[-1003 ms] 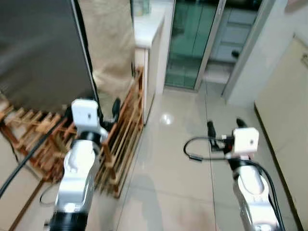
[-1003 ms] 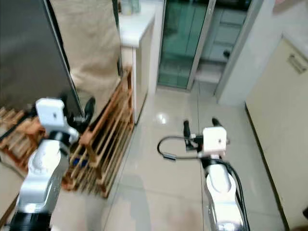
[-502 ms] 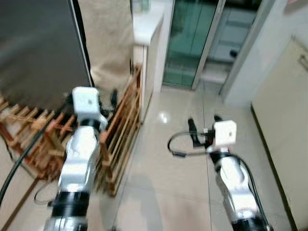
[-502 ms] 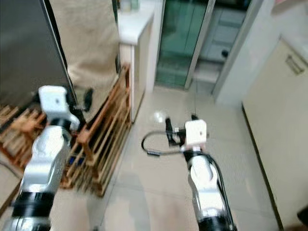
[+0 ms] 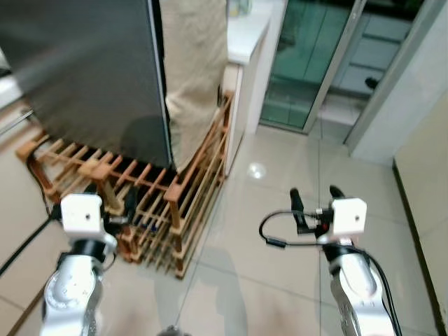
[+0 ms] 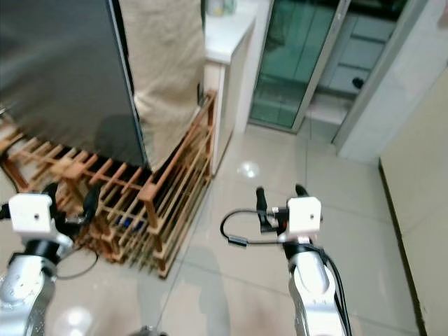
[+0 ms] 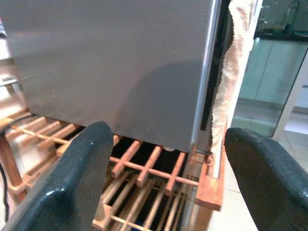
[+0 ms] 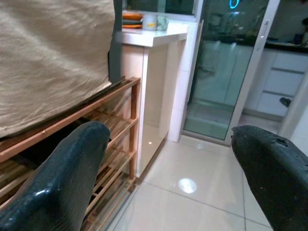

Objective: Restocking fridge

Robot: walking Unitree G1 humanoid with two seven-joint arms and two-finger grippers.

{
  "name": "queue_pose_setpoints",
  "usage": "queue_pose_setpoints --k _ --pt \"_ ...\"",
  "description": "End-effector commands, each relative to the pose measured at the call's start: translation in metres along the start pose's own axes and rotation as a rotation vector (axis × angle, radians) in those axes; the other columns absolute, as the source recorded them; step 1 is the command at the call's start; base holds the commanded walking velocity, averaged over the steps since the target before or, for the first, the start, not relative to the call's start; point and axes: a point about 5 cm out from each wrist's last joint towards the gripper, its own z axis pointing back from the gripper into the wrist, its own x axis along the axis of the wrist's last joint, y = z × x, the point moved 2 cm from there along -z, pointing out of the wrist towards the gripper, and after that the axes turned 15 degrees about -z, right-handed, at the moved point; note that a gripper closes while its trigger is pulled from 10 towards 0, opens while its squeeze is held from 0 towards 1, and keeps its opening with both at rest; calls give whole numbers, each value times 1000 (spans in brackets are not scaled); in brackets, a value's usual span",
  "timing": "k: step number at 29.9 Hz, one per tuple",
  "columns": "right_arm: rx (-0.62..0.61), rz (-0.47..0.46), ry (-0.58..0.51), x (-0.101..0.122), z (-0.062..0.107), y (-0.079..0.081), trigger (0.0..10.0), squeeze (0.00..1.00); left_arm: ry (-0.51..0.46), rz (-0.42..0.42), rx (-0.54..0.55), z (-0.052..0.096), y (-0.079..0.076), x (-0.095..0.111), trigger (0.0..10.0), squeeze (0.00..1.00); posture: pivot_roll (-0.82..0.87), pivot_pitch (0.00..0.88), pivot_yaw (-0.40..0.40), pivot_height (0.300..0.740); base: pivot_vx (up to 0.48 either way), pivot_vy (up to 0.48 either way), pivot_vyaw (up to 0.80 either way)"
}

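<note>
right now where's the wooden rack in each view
Left eye view: wooden rack, lower left, under the grey fridge.
Right eye view: lower left.
Left wrist view: along the bottom, beneath the fridge.
Right wrist view: beside the white counter, under the beige cloth.
Shared landmark: the beige cloth.

A matt grey metal fridge [image 5: 91, 70], draped in coarse beige cloth [image 5: 192, 63], stands on a slatted wooden rack [image 5: 150, 203] above glossy floor tiles [image 5: 259, 273].
</note>
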Motion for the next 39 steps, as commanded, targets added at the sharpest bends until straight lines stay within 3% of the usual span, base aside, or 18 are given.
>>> queue_pose_setpoints --k 1,4,8,17,20,28,35,39 --pt "-3 -2 -38 9 -3 -1 10000 0 -9 18 1 -3 -4 5 10000 0 -19 0 -49 740 0 0 0" --pt "4 17 -46 12 -7 0 10000 0 -48 44 -5 -8 -10 15 10000 0 -25 0 -51 740 0 0 0" --pt "10 30 -51 16 -8 -1 10000 0 -97 -18 -53 -11 -18 29 10000 0 -31 0 -50 740 0 0 0" --pt "17 37 -43 13 -9 1 10000 0 -124 18 -68 -21 -27 38 10000 0 -43 0 -36 740 472 0 0" --pt "19 37 -41 12 -10 2 10000 0 -119 -16 -65 -21 -25 37 10000 0 -43 0 -36 740 480 0 0" --pt "25 38 -31 11 -13 2 10000 0 -104 25 -24 -23 -14 35 10000 0 -33 0 -35 740 346 0 0" --pt "35 31 -29 10 -20 6 10000 0 -141 17 -135 -34 -37 52 10000 0 -28 0 -32 740 0 0 0" --pt "41 29 -30 10 -22 8 10000 0 -152 33 -130 -39 -37 57 10000 0 -32 0 -31 740 0 0 0"
